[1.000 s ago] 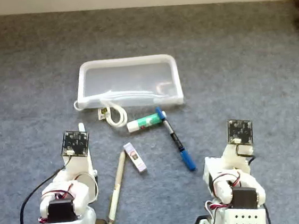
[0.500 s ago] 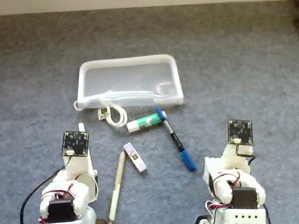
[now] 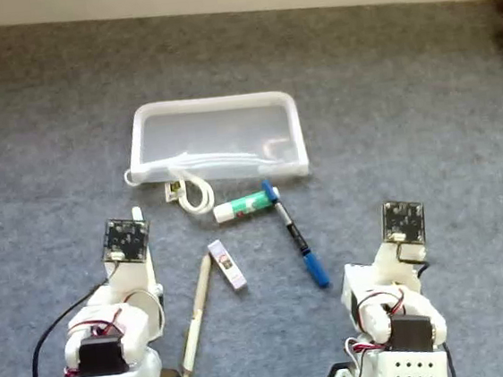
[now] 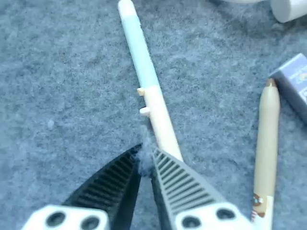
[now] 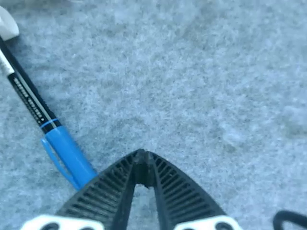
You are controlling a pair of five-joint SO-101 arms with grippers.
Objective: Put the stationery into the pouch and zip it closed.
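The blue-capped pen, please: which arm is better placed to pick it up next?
Probably the right. The blue-capped pen lies close beside the right gripper, whose tips are shut, while the left gripper sits farther off, over a pale blue-and-cream pen.

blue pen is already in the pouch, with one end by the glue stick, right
No. The blue pen is not in the pouch; it lies outside it on the carpet, nearer the arms. One end is by the glue stick, as the high view shows.
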